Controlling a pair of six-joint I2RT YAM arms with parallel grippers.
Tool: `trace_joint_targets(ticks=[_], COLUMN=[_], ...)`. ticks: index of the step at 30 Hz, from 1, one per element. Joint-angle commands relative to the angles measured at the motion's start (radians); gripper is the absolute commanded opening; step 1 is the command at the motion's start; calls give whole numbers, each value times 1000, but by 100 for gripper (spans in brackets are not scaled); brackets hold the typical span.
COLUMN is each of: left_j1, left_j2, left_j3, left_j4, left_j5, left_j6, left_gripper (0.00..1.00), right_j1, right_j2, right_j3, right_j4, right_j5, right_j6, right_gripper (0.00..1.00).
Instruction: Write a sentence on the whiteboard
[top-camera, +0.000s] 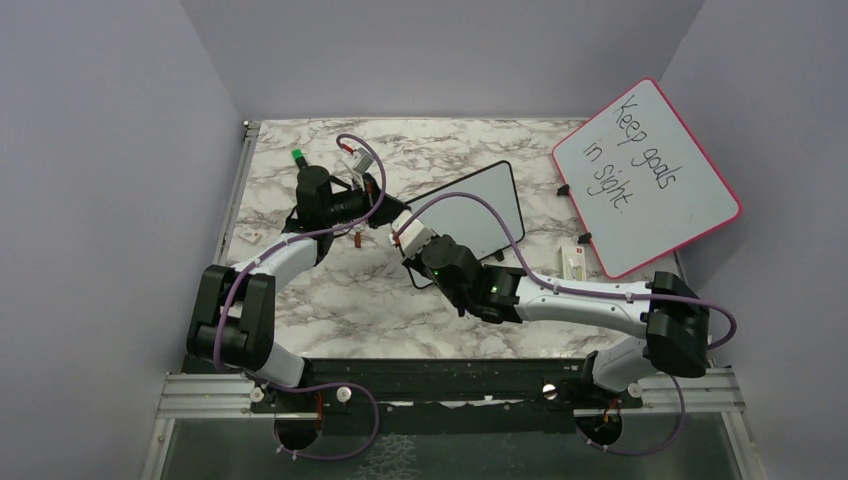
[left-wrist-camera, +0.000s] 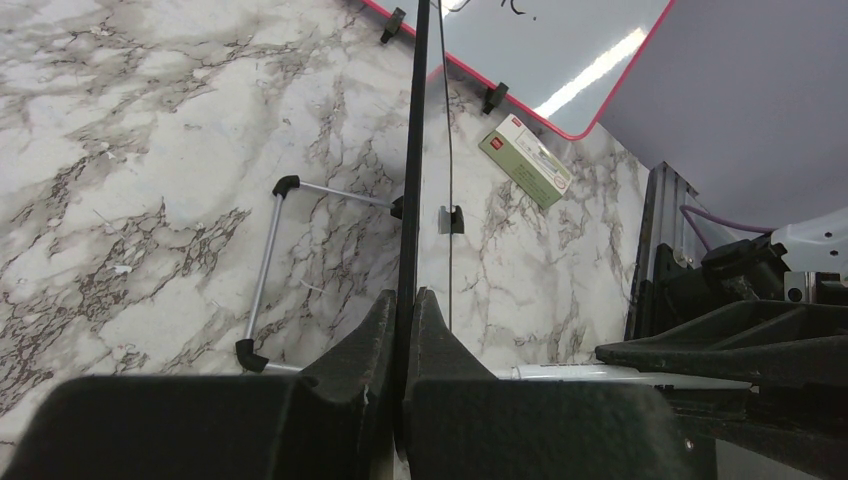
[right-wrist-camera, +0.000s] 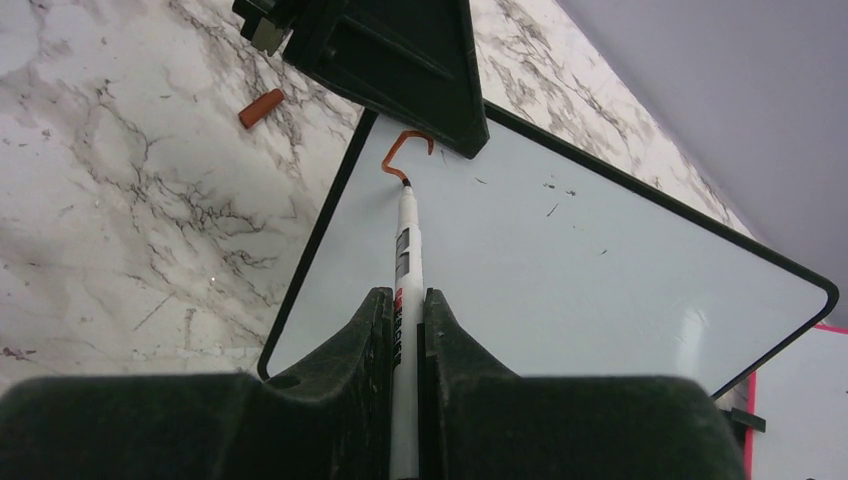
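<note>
**Marker tip down on the whiteboard, one stroke showing**

Nearest, along the near edge of the marble table (top-camera: 330, 310), both arm bases. Right gripper (right-wrist-camera: 405, 300) closed tight around a white marker (right-wrist-camera: 407, 225). Barrel pinched between the two fingers, tip down on the whiteboard (right-wrist-camera: 580, 260) close to its left edge. At the tip, the sentence (right-wrist-camera: 405, 148), showing as a single reddish-brown hooked stroke.

Just beyond the stroke, left gripper (left-wrist-camera: 407, 300) clamped shut on the whiteboard's thin black frame, one finger on each face. Board seen edge-on from that wrist. Whiteboard around the middle of the table, a little right of centre, black-framed with rounded corners. Propped up at a tilt.

Beside it in the left wrist view, a thin wire stand (left-wrist-camera: 265, 260) with black end caps, on the marble. Left of the board and apart from it, a small orange cap (right-wrist-camera: 262, 107) lying on the table.

Farther right, near the right edge, a small flat box (top-camera: 575, 262). Just beside it, towards the far right corner, a larger pink-framed board (top-camera: 645, 175) with "Keep goals in sight" in black handwriting.
</note>
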Motion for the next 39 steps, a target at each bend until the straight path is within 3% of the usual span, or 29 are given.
trace_joint_targets(ticks=[1,18,39], left_j1=[-9,-9,-8], left_j2=[33,38,40], left_j3=[-13,-9,-11], left_j4=[-78,-79,-79], left_j5=[-31,-30,-30], left_j6=[27,25,27], left_gripper=[0,0,0], right_j1=[2,2,2], right_j2=[-12,-16,-41], right_j3=[-2,11,-5], right_j4=[-59,-101,-9], right_j5=[34,-100,-94], right_j6=[22,66,92], right_gripper=[1,1,1])
